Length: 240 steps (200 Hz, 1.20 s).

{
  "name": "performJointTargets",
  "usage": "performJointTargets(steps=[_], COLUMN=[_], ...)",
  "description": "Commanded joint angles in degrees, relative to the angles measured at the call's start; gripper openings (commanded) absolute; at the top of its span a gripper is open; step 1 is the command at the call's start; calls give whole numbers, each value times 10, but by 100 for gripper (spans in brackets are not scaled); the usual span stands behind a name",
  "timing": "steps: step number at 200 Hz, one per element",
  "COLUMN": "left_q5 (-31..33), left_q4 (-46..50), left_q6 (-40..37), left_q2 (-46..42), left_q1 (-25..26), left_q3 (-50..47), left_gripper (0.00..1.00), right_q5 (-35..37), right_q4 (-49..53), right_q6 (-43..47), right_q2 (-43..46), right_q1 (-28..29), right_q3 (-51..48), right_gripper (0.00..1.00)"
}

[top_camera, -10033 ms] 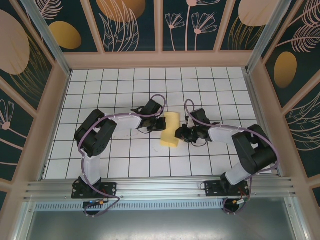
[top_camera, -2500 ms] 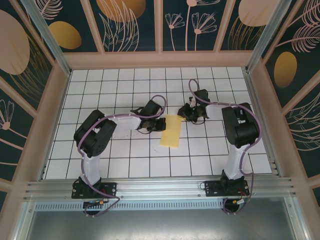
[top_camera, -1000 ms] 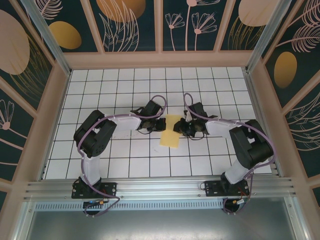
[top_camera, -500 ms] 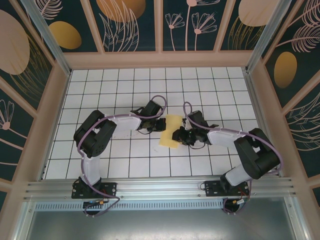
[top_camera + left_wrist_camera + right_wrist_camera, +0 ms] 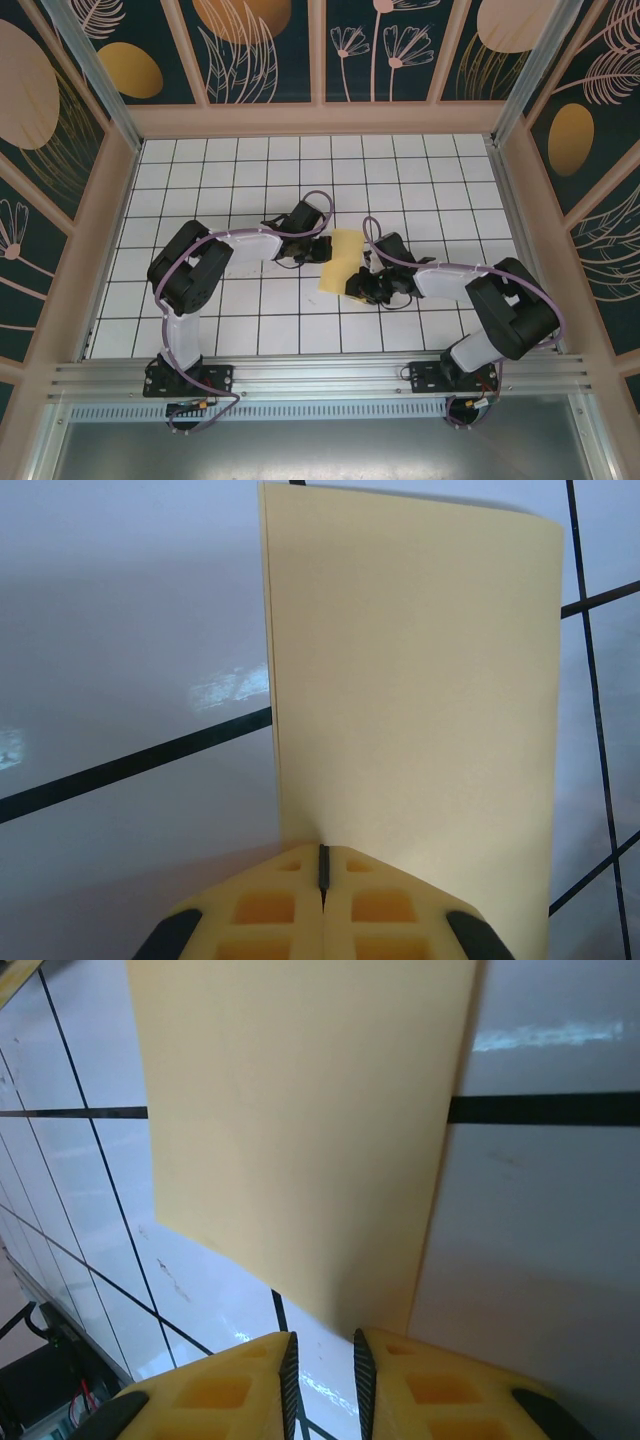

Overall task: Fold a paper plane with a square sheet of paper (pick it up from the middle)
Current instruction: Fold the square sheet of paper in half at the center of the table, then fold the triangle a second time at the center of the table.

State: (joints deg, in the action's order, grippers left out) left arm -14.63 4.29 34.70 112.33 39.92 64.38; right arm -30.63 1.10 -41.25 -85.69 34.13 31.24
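Note:
The square sheet of paper [image 5: 340,262] lies on the white grid table, folded into a narrow pale-yellow rectangle that slants from upper right to lower left. My left gripper [image 5: 322,247] is shut, its tips resting on the sheet's left edge. In the left wrist view the sheet [image 5: 420,680] spreads flat ahead of the left gripper [image 5: 322,865]. My right gripper [image 5: 357,290] sits low at the sheet's near right corner, slightly open. In the right wrist view the right gripper [image 5: 322,1360] shows bare table between its pads, and the sheet's [image 5: 300,1110] corner touches the right finger.
Wooden-framed painted walls [image 5: 110,200] close in the table on three sides. An aluminium rail [image 5: 320,375] runs along the near edge by the arm bases. White grid tiles [image 5: 250,320] lie bare in front of the sheet.
My right gripper has slid from the sheet's upper right edge down toward its near corner. The left gripper and the sheet have stayed put.

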Motion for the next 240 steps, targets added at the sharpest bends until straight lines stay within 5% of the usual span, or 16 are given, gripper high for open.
performJointTargets(steps=[1,27,59,68,107,142,240], left_q5=[28,28,31,45,37,-17,-44], left_q4=[73,55,-11,-23,-87,-161,-167], left_q6=[4,23,59,71,120,160,157], left_q2=[1,-37,-117,-136,-184,-191,-166], left_q1=[0,0,0,-1,-24,-51,-55], left_q3=[-22,-30,-65,-77,-147,-196,-195], left_gripper=[0,0,17,27,43,45,47], right_q5=[24,48,158,166,181,162,173], right_q4=[57,79,164,174,163,133,126], right_q6=[29,41,54,58,51,53,52], right_q2=[21,62,32,13,-51,-87,-130], right_q1=[-9,-33,-64,-59,-31,-21,-23], right_q3=[20,57,136,156,205,218,228], right_gripper=[26,28,32,34,38,38,38])
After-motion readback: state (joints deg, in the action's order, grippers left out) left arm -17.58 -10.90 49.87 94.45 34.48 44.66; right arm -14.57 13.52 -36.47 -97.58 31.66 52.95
